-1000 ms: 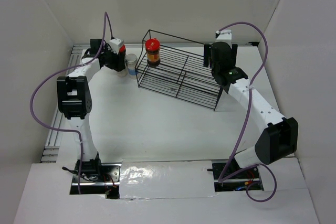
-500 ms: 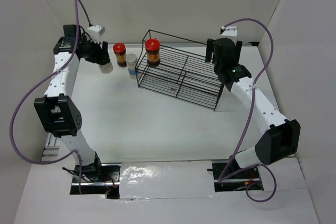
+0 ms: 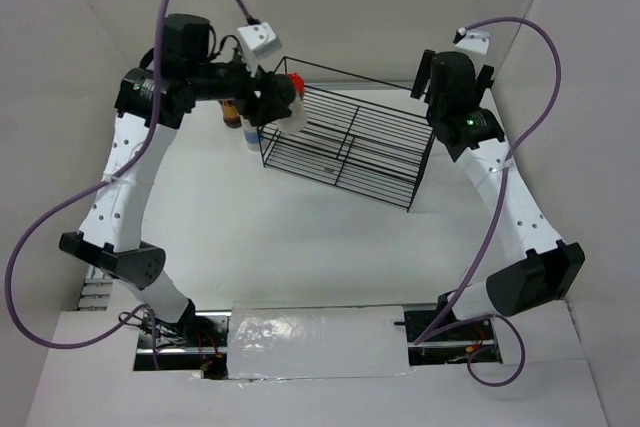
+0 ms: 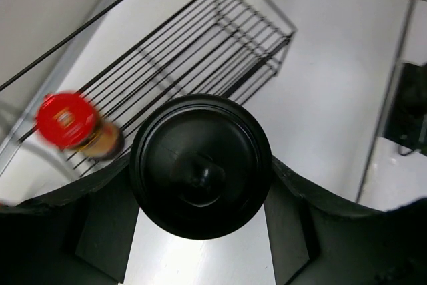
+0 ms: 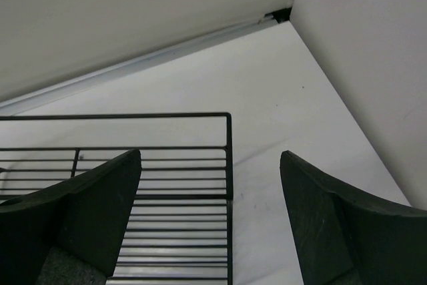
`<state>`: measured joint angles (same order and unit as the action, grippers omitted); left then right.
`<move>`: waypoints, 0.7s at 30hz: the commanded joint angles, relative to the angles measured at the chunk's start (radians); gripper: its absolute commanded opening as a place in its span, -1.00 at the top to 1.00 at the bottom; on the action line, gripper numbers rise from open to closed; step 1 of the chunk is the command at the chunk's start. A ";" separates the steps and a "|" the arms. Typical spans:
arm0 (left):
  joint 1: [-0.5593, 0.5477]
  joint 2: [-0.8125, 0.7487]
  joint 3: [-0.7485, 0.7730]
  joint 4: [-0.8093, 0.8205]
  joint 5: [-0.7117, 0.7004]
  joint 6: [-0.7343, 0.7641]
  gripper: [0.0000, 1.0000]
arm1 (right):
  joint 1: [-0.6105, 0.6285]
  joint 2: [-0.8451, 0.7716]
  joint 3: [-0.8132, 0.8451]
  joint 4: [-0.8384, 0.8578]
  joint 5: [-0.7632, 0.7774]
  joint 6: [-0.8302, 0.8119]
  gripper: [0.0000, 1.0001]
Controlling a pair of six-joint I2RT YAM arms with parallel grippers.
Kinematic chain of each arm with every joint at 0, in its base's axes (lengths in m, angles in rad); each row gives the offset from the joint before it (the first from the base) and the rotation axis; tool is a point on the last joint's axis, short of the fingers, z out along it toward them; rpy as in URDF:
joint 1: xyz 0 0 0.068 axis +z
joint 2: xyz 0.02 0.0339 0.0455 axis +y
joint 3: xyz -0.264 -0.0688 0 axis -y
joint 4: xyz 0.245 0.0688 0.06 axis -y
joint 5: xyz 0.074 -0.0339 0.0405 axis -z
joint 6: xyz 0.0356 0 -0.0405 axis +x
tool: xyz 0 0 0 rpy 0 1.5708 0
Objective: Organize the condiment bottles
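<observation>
Left end effector (image 4: 199, 195) grips the black-capped jar (image 4: 200, 165) over the wire rack (image 4: 200, 45), near the red-capped jar (image 4: 68, 122).

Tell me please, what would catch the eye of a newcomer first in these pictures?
The black-capped jar fills the left wrist view, its big dark lid clamped between the left fingers above the left end of the wire rack. A red-capped jar stands in the rack just beside it. The right fingers hang open and empty over the rack's right-hand corner.
</observation>
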<state>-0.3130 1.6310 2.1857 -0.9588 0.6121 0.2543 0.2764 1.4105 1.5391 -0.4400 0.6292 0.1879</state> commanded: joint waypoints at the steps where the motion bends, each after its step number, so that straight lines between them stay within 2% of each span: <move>1: -0.086 0.045 0.078 0.032 0.034 -0.046 1.00 | 0.006 -0.044 -0.009 -0.095 0.023 0.058 -0.82; 9: -0.274 0.283 0.224 0.215 -0.122 -0.116 1.00 | 0.029 -0.223 -0.158 -0.120 0.009 0.131 -0.81; 11: -0.314 0.319 0.214 0.251 -0.156 -0.107 1.00 | 0.037 -0.258 -0.198 -0.127 0.010 0.151 -0.81; 21: -0.362 0.420 0.178 0.410 -0.284 -0.055 1.00 | 0.064 -0.384 -0.292 -0.170 -0.029 0.160 -0.80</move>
<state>-0.6815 2.0590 2.3432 -0.7094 0.3794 0.1814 0.3267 1.0775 1.2583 -0.5888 0.6106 0.3363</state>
